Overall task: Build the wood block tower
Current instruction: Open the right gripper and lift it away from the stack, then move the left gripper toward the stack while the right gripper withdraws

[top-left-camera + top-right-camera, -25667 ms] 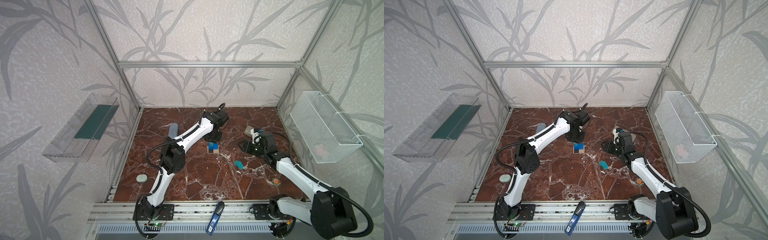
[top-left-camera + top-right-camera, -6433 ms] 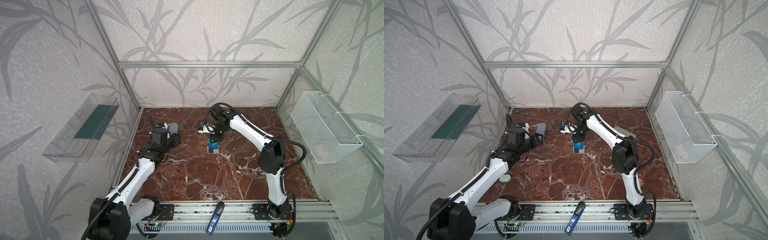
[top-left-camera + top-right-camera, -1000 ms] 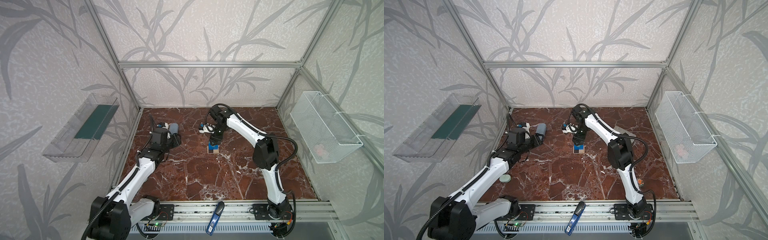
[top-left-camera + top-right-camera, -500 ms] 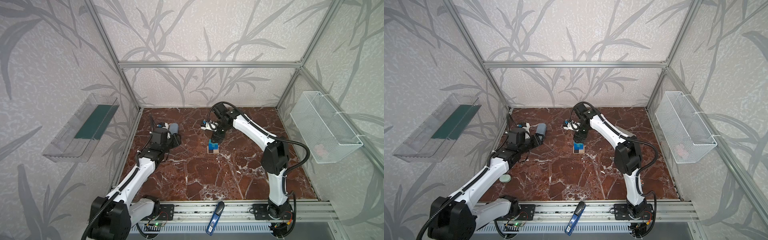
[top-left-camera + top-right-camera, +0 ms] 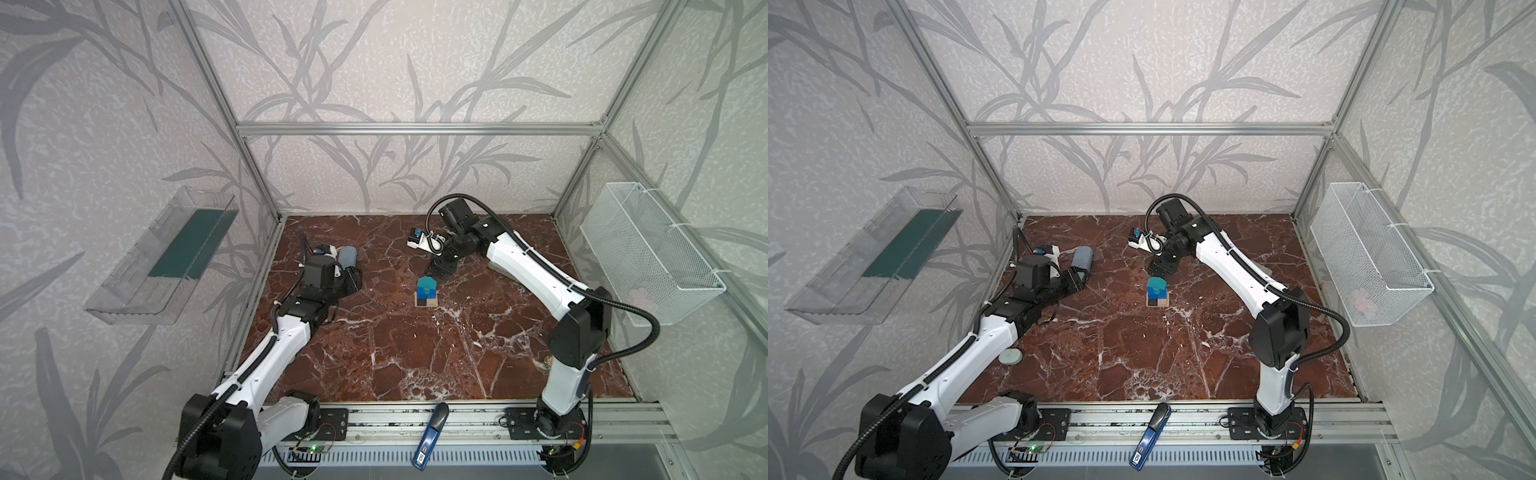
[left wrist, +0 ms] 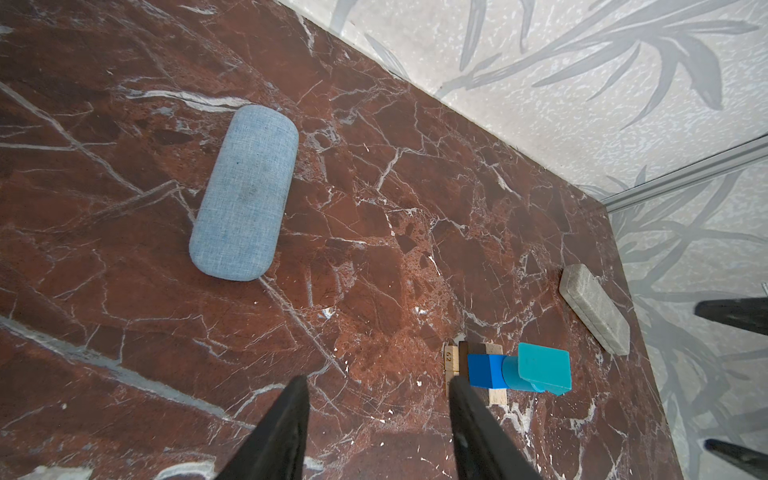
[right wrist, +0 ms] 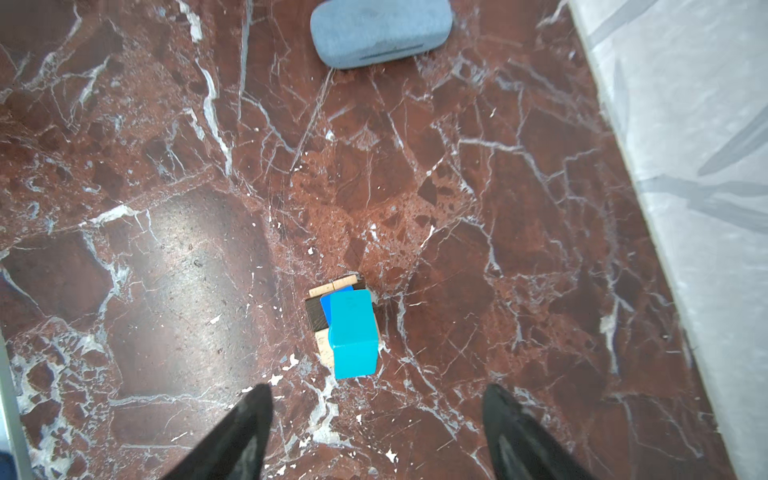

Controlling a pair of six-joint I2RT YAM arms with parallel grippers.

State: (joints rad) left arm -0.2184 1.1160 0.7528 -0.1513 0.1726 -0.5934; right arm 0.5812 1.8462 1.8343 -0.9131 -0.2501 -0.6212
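The tower (image 5: pixel 426 291) (image 5: pixel 1157 292) stands mid-table in both top views. Its square base is made of pale bars (image 6: pixel 451 361) and a dark brown bar (image 7: pixel 316 318). A blue cube (image 6: pixel 484 370) and a blue cylinder sit above the base, and the teal pointed block (image 7: pixel 353 332) (image 6: pixel 544 368) (image 5: pixel 427 284) is topmost. My right gripper (image 5: pixel 438 272) (image 7: pixel 376 390) hangs just behind the tower, open and empty, clear of the teal block. My left gripper (image 5: pixel 353 280) (image 6: pixel 377 380) hangs raised at the left, open and empty, pointing towards the tower.
A long grey-blue case (image 5: pixel 348 255) (image 6: pixel 245 193) lies beside my left gripper. A grey stone-like brick (image 6: pixel 594 309) lies to the right of the tower, a little further back, under the right arm. A pale green disc (image 5: pixel 1010 356) sits near the left edge. A wire basket (image 5: pixel 648 253) hangs on the right wall.
My right gripper has drawn back a little from the tower top, and that arm's elbow has swung right. The teal block stays on the tower. The left arm has moved left and up.
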